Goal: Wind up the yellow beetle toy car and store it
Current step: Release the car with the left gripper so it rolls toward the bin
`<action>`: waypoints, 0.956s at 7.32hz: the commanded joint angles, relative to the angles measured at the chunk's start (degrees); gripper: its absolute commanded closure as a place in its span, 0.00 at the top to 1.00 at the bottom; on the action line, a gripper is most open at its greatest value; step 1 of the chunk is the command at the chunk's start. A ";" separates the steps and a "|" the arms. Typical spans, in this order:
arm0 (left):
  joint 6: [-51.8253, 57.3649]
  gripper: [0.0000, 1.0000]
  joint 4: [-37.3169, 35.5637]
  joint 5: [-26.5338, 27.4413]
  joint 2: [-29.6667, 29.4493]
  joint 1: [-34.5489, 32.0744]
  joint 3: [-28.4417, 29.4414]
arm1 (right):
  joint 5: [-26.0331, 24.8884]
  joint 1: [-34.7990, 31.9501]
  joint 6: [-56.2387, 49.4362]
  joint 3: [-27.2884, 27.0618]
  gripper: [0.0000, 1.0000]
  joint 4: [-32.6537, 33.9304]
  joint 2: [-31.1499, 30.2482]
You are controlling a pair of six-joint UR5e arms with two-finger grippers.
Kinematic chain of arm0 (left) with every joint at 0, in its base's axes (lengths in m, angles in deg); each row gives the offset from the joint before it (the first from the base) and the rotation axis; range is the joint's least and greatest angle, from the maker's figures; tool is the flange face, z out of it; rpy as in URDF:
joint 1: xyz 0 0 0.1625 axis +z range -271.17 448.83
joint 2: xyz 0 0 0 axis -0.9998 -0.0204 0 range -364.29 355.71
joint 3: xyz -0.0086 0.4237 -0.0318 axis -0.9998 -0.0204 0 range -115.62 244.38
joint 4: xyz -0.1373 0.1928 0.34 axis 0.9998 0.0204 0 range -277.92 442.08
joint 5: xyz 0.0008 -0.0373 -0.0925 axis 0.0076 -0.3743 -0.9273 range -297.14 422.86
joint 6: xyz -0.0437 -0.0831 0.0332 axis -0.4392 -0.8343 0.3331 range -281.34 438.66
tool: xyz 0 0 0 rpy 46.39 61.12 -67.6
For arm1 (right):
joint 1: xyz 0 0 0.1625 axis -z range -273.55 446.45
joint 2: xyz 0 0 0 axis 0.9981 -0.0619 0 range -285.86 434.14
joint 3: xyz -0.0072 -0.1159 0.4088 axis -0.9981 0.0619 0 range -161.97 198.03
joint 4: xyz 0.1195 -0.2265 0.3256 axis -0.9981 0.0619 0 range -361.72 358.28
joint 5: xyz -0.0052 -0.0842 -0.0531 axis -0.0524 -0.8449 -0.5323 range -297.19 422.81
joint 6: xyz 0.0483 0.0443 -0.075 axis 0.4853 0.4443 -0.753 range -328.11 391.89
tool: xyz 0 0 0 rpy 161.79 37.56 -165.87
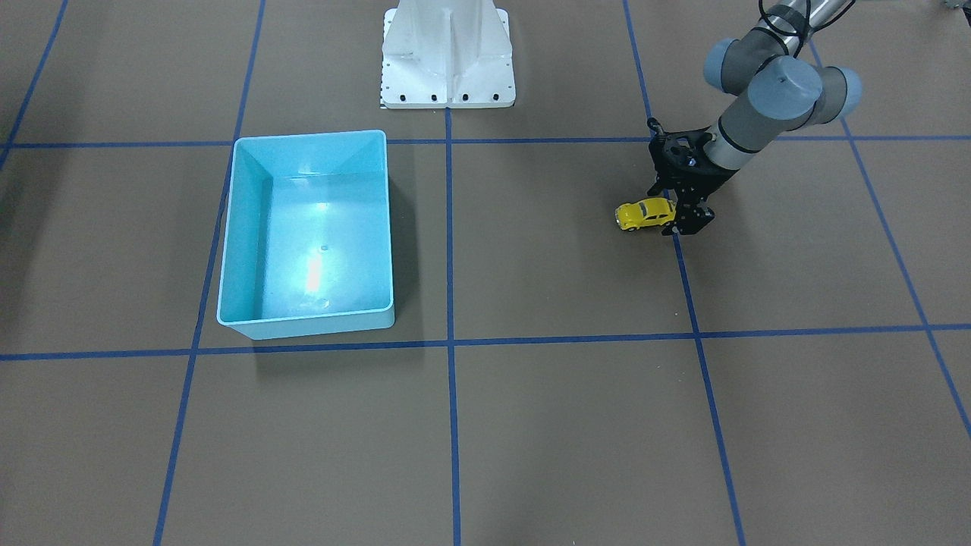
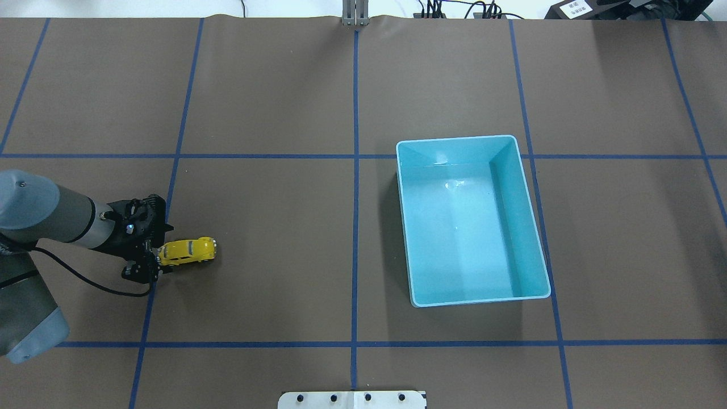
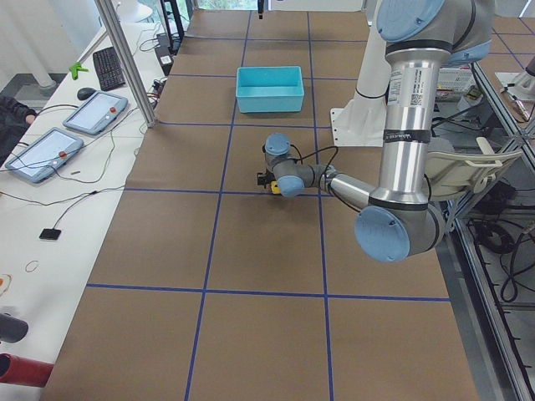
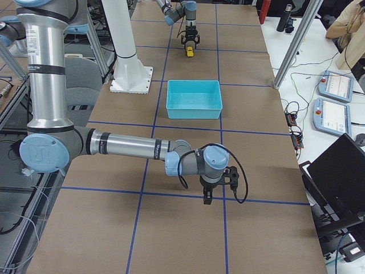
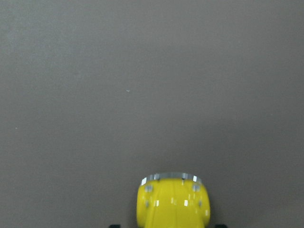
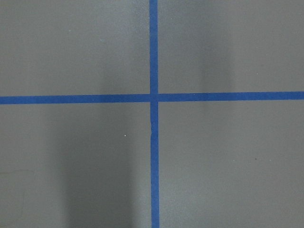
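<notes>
Overhead, the car [image 2: 189,250] sat on its wheels on the brown table [image 2: 272,96], at about 8 o'clock from the table's middle and lying lengthwise along the 9-to-3 line. The left gripper [image 2: 157,253] hung low at the car's 9 o'clock. Its jaws were opening around the car's near end, one finger beside each flank, and the rest of the yellow body stuck out toward 3 o'clock. In the left wrist view only the car's far end showed, at 6 o'clock of the frame: a rounded yellow shell with a chrome bumper and bare table beyond it. The bin [image 2: 459,138], light blue and open-topped, stood well apart from the car at its 3 o'clock, across the middle line of blue tape [image 2: 355,227]. Its long sides ran roughly from 12 to 6. The white base [image 2: 352,399] of the robot sat at 6 o'clock of the overhead view. The right gripper [image 4: 207,200] showed mainly in the side view from the robot's right, pointing down over the table just beside a tape line, with the bin at its 12 o'clock and the car far beyond that. Its jaws were open. The right wrist view looked straight down on a crossing of two tape lines.
</notes>
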 commanded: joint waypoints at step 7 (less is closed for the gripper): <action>0.09 1.00 1.60 -3.21 1.63 -3.47 -0.07 | 0.59 0.00 0.00 0.00 1.00 0.00 0.00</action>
